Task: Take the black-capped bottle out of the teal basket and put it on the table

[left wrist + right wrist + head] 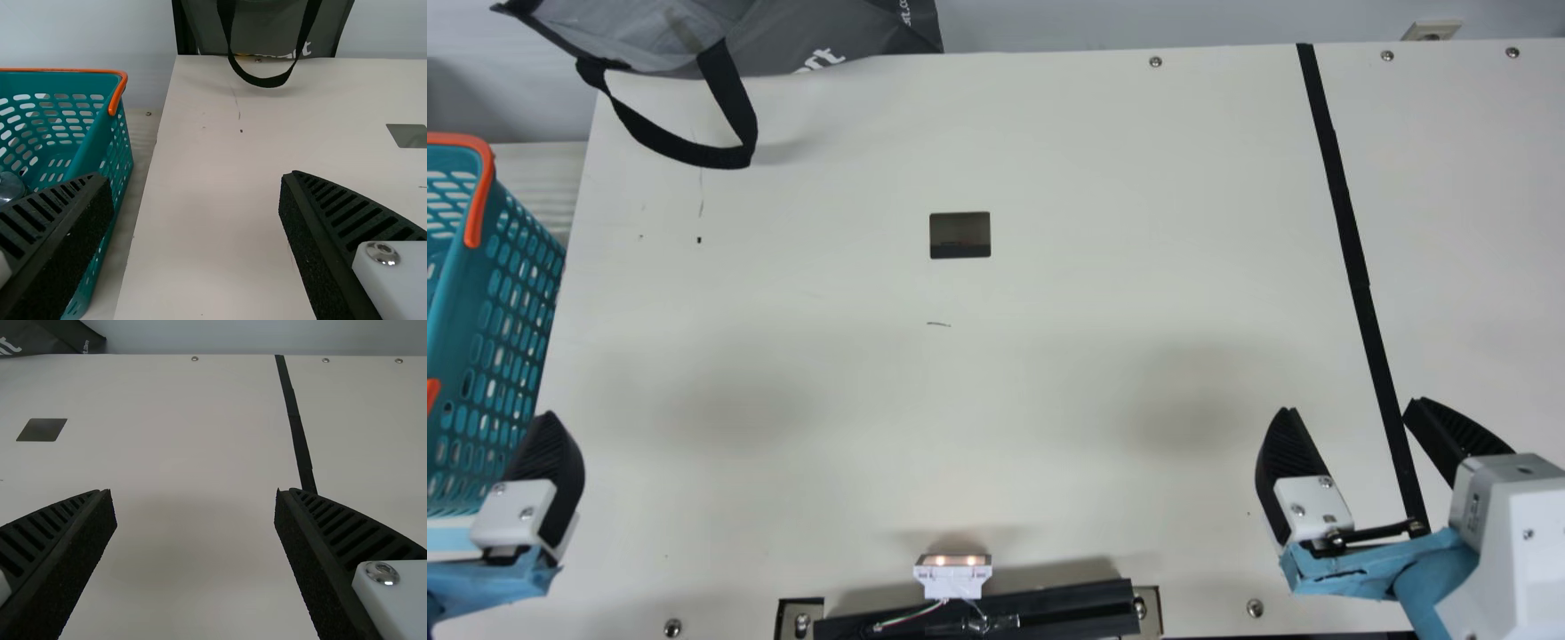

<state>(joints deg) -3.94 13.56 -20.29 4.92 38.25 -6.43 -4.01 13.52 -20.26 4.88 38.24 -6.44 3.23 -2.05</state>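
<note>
Teal basket [452,298], orange-handled, beside the worktop's [1049,382] left edge — left gripper [551,471] near it, fingers apart; right gripper [1350,406] over the worktop — likewise apart.

Teal basket [107,160] beside cream table [213,220]

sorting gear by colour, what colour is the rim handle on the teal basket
Orange, clearest in the left wrist view.

Main view. Left edge: basket [509,293], teal, patterned with rows of rounded openings; handle [482,191], orange. Upper left: bag [854,31], grey with white lettering; strap [734,107], black. Middle: table [1049,356], cream. Right: stripe [1347,213], plain black. Lower right: right gripper [1351,404], black and ribbed at the fingers, white at their mounts, light blue below.
</note>
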